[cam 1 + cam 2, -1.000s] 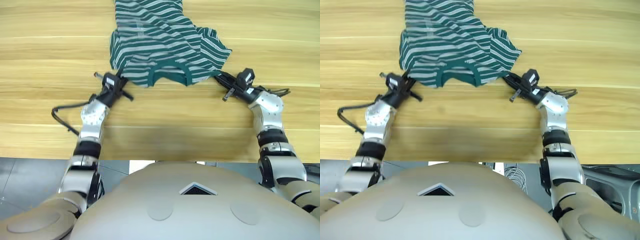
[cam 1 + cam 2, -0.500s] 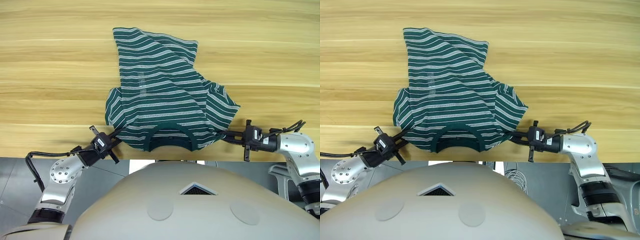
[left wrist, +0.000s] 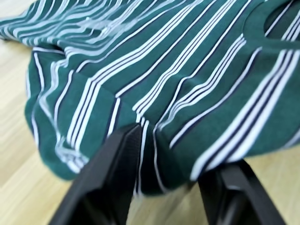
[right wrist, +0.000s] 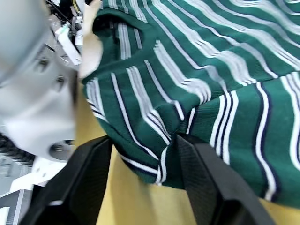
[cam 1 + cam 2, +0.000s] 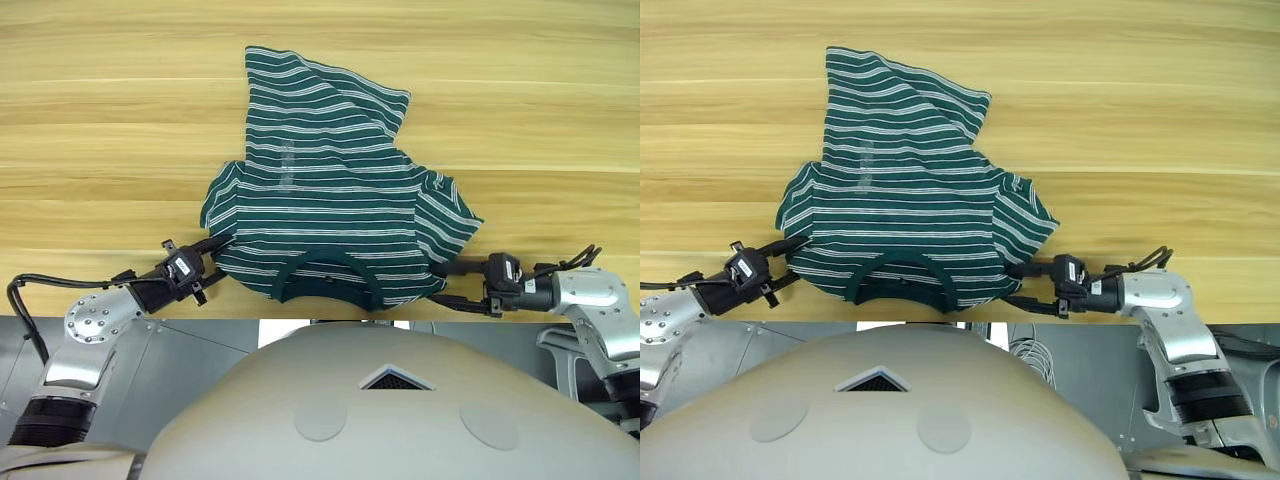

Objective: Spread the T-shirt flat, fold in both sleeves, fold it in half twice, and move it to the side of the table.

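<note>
— Which way is it lying?

— I see one T-shirt (image 5: 320,190) on the wooden table (image 5: 100,120), right up against the near edge. The collar (image 5: 327,253) sits at 6 o'clock and the hem at 12, so the long axis runs 6 to 12 (both sleeves are rumpled).

— Anything crowding it?

— Only my two grippers. The left gripper (image 5: 218,258) is at 8 o'clock, fingers spread around the shoulder fold. The right gripper (image 5: 438,283) is at 4 o'clock, fingers parted around the other shoulder's edge and not clamped.

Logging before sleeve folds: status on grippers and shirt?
Left gripper open, fingers straddling the T-shirt at one shoulder edge. Right gripper open, same at other shoulder. T-shirt on table, collar at near edge, rumpled, not flat.
</note>
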